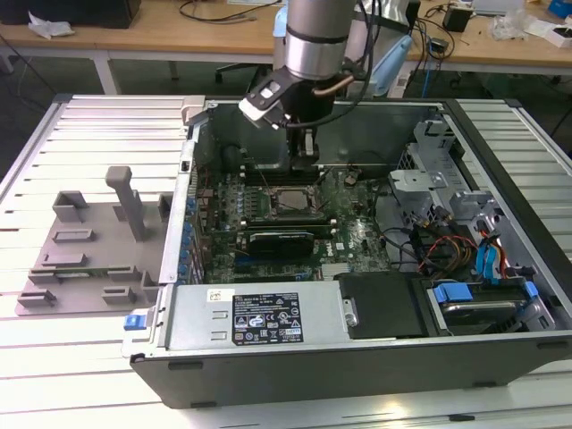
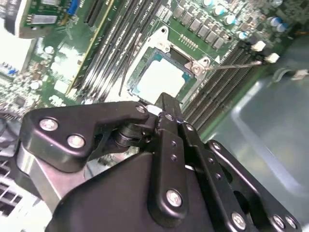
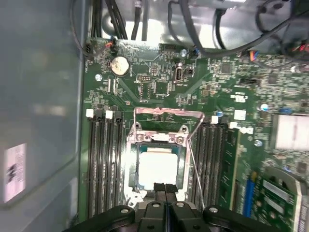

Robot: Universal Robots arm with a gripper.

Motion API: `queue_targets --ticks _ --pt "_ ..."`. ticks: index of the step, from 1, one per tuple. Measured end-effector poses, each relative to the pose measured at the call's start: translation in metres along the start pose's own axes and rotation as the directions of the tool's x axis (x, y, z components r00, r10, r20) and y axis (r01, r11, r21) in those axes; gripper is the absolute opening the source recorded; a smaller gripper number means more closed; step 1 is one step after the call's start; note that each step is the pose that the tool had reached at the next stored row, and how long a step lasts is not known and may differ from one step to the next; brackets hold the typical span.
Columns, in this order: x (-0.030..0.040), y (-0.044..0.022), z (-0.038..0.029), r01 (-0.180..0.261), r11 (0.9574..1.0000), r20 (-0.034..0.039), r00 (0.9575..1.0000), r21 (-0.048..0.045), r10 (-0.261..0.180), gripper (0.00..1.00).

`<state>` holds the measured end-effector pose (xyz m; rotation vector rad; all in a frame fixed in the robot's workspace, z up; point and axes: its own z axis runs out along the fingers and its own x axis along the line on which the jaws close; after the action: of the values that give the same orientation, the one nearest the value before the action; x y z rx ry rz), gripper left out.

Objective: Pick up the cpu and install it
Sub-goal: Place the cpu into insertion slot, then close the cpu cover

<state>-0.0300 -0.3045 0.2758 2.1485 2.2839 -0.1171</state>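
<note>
The cpu [image 3: 158, 166], a pale silvery square, lies flat inside the black-framed socket [image 3: 129, 169] on the green motherboard [image 3: 227, 87]. In the second wrist view the cpu [image 2: 161, 79] sits just beyond my fingertips. My gripper [image 3: 164, 187] hangs above the socket's edge with its two black fingers pressed together and nothing between them. In the exterior view the gripper [image 1: 307, 163] points down into the open computer case, just behind the socket [image 1: 290, 202]. The socket's metal load plate [image 3: 166, 113] stands swung open.
Memory slots [image 3: 104, 159] flank the socket on both sides. A thin retention lever [image 3: 194, 162] runs beside it. The case walls [image 1: 268, 313] enclose the board, with a drive cage and cables [image 1: 447, 241] at the exterior view's right. A grey plastic tray with posts [image 1: 98, 255] sits outside at the left.
</note>
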Motion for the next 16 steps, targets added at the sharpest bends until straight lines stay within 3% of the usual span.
queue_targets --ticks 1,2,4,16 --pt "-0.0005 -0.0005 -0.0089 0.000 1.0000 0.0000 1.0000 0.0000 0.000 0.11" --pt "-0.0007 -0.0007 -0.0128 0.000 1.0000 0.0001 1.0000 0.0001 0.000 0.11" --pt "-0.0009 -0.0008 -0.0154 0.000 1.0000 0.0000 1.0000 0.0001 0.000 0.11" --pt "-0.0009 -0.0008 -0.0157 0.000 1.0000 -0.0001 1.0000 0.0000 0.000 0.11"
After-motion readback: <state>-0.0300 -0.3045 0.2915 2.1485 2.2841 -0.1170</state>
